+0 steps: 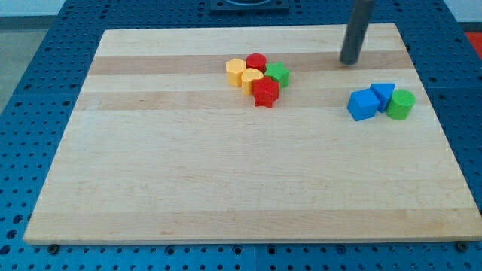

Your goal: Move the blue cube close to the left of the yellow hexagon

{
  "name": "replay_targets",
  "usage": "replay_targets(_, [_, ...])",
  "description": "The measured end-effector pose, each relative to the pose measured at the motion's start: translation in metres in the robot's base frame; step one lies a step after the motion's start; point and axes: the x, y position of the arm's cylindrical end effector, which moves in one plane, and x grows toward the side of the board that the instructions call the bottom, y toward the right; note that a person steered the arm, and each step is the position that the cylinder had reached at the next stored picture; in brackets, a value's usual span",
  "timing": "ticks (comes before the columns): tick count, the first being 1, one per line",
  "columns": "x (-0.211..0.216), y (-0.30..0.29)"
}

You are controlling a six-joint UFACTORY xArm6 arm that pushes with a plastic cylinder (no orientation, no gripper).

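The blue cube point(363, 105) sits on the wooden board at the view's right, touching a second blue block point(383, 94) on its right, with a green cylinder point(401, 105) beyond that block. The yellow hexagon point(236, 71) lies at the upper middle, at the left end of a cluster. My tip point(349, 62) rests on the board above the blue cube, slightly to its left, apart from it and far right of the hexagon.
Beside the hexagon are a second yellow block point(251, 80), a red cylinder point(256, 62), a green star-like block point(278, 74) and a red star point(265, 92), all packed together. The wooden board point(226, 173) lies on a blue perforated table.
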Motion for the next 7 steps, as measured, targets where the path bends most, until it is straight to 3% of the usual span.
replay_targets(2, [0.0, 0.063])
replay_targets(3, [0.037, 0.095])
replay_targets(4, [0.078, 0.1])
replay_targets(5, [0.078, 0.1])
replay_targets(6, [0.119, 0.103])
replay_targets(7, [0.119, 0.103])
